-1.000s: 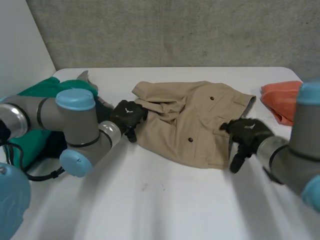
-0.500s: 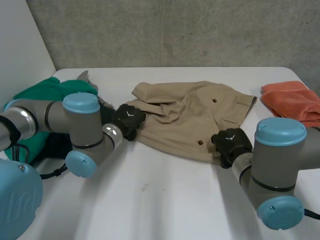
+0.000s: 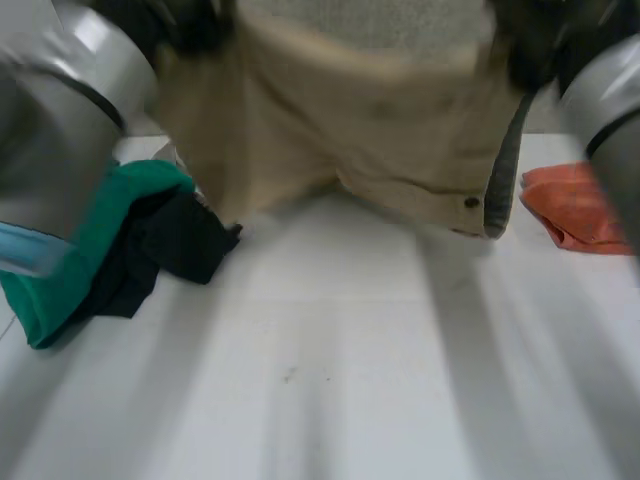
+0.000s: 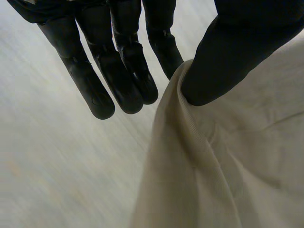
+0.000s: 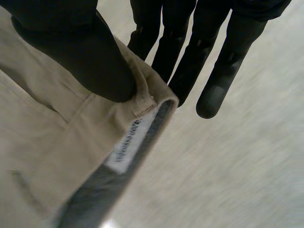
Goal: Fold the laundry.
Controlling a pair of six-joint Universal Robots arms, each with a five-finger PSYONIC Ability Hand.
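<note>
The beige shorts (image 3: pixel 330 130) hang in the air above the white table (image 3: pixel 330 380), spread between my two hands. My left hand (image 3: pixel 195 20) holds one upper corner and my right hand (image 3: pixel 530 45) the other. In the left wrist view my left hand (image 4: pixel 123 66) pinches the edge of the shorts (image 4: pixel 228 161) between thumb and fingers. In the right wrist view my right hand (image 5: pixel 80 52) pinches the waistband of the shorts (image 5: pixel 52 142) the same way, beside a white label (image 5: pixel 126 145). A button (image 3: pixel 470 202) shows near the lower hem.
A green cloth (image 3: pixel 70 260) and a black cloth (image 3: pixel 170 245) lie heaped at the table's left. An orange cloth (image 3: pixel 570 205) lies at the right edge. A grey wall stands behind the table.
Both hands have closed on the shorts and raised them off the table, up close to the head camera. The shorts now hang spread instead of lying crumpled.
</note>
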